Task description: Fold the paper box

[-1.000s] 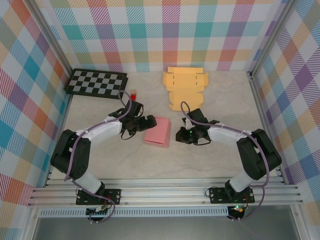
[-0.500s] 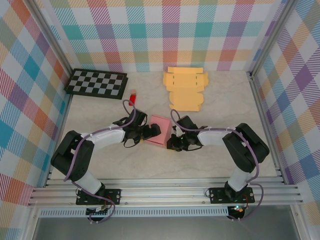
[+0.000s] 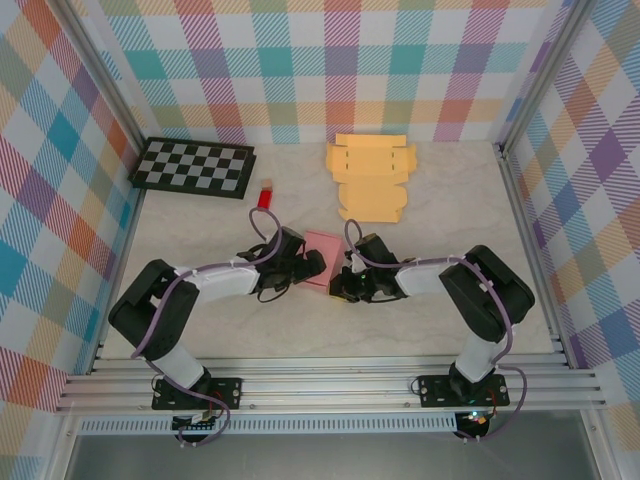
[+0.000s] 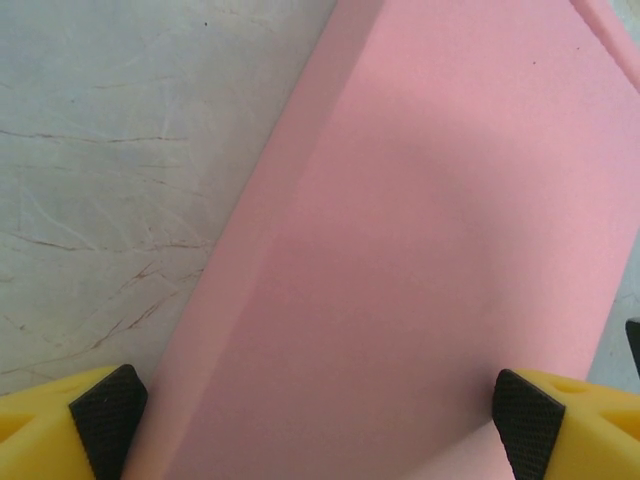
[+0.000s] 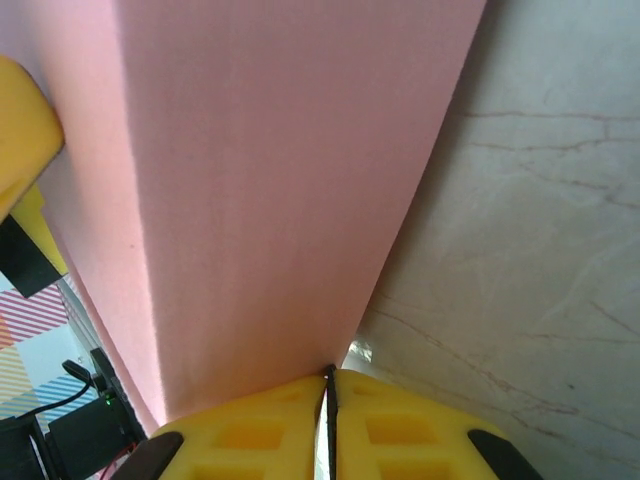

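Observation:
The pink paper box lies in the middle of the table, pressed between both arms. My left gripper is open at the box's left side. In the left wrist view the pink box runs between the two black pads, which stand wide apart at its two sides. My right gripper is shut at the box's right side. In the right wrist view its yellow fingertips meet in a thin seam right at the lower edge of the pink box.
A flat orange box blank lies at the back centre. A black-and-white checkerboard sits at the back left, with a small red block beside it. Aluminium frame rails and plaid walls bound the table on all sides.
Both grippers have closed in on the pink box from either side. The left one now straddles it and the right one touches its edge. The left arm has moved off the red block.

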{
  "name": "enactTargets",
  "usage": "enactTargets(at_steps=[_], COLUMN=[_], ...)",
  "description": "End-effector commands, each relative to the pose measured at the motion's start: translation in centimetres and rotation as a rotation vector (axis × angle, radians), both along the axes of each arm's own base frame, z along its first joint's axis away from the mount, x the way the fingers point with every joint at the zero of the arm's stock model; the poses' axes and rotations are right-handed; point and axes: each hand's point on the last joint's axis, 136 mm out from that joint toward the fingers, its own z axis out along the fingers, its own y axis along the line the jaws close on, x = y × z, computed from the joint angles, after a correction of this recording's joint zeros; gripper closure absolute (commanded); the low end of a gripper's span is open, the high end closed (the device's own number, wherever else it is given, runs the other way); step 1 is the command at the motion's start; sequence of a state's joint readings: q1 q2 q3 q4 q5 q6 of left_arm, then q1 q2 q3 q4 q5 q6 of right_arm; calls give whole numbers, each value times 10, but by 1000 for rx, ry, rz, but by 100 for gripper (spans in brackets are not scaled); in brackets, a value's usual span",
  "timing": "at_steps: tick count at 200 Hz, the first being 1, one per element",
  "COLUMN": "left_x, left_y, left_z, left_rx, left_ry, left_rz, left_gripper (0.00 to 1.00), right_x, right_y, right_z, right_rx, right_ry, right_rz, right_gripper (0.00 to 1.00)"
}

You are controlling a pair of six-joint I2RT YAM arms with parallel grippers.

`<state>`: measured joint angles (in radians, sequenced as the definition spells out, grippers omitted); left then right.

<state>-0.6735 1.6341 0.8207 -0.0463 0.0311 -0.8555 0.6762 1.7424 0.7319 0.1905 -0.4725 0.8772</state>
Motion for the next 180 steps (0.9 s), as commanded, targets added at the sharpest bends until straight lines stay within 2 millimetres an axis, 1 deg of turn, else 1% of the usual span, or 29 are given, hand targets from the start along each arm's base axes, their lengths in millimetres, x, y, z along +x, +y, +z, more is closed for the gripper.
enactTargets(at_steps=[1,27,35,41,43,46,61,79,86,95,99,111,131,141,148,152,171,180], left_x=[-47,-55,-57,-58,-59,-58,-58,-56,-54,-51,-48,-41,-26,-18,-12,-13,-3,2], left_y=[-83,-112,-119,-123,-124,-125,-128,-126,-122,-112,-108,-87,-56,-43,-37,-30,-17,-12], left_z=[8,16,16,16,17,16,17,18,19,16,16,13,13,14,16,13,12,12], left_rx=[-263,-328,-349,-366,-373,-381,-408,-388,-366,-316,-297,-212,-86,-32,-7,24,65,70], left_ry=[133,152,160,167,167,171,174,167,159,159,153,153,146,133,118,136,133,133], left_rz=[-169,-209,-212,-211,-213,-210,-199,-206,-207,-196,-192,-174,-162,-164,-167,-166,-160,-153], left_gripper=[9,9,9,9,9,10,10,10,10,10,10,10,10,10,10,9,9,9], right_x=[18,22,22,21,22,22,21,21,20,19,17,14,5,1,-2,-3,-8,-10], right_y=[57,70,74,76,77,79,81,78,76,72,68,56,35,25,18,14,-2,-11], right_z=[65,83,91,92,97,101,108,105,101,98,89,75,55,49,44,42,36,34], right_rx=[262,322,344,348,366,378,405,392,370,348,313,234,125,98,78,66,13,-11], right_ry=[-202,-264,-285,-287,-307,-319,-342,-339,-329,-329,-305,-278,-243,-229,-217,-210,-195,-189], right_rz=[85,79,85,92,95,97,103,92,87,80,74,58,46,39,32,29,24,16], right_gripper=[86,86,86,86,86,86,86,86,86,87,87,87,87,87,87,87,86,82])
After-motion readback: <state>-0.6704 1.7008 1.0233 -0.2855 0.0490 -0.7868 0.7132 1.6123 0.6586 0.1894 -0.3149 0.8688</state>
